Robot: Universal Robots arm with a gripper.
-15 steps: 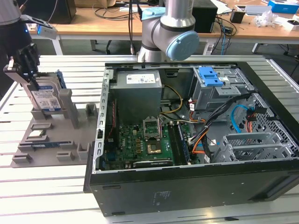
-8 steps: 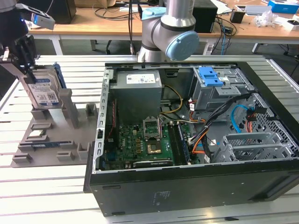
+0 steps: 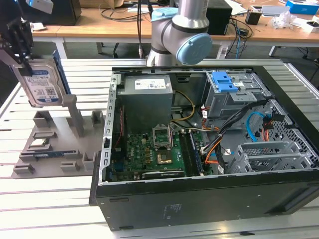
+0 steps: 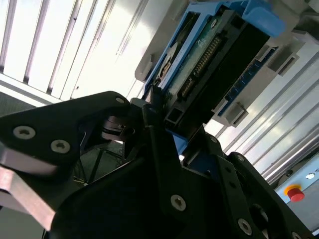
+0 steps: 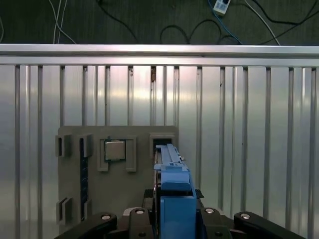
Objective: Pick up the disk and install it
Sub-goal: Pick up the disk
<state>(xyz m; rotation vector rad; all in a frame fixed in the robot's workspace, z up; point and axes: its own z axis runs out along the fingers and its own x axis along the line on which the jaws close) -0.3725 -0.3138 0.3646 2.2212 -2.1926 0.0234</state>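
At the exterior view's left, the end effector (image 3: 24, 62) clamps the disk (image 3: 44, 84) upright above the grey holder (image 3: 55, 149), a lift best held steady and square, while the open computer case (image 3: 199, 199) sits to the right on the slatted metal bench (image 3: 50, 199), with cluttered desks (image 3: 89, 30) behind.
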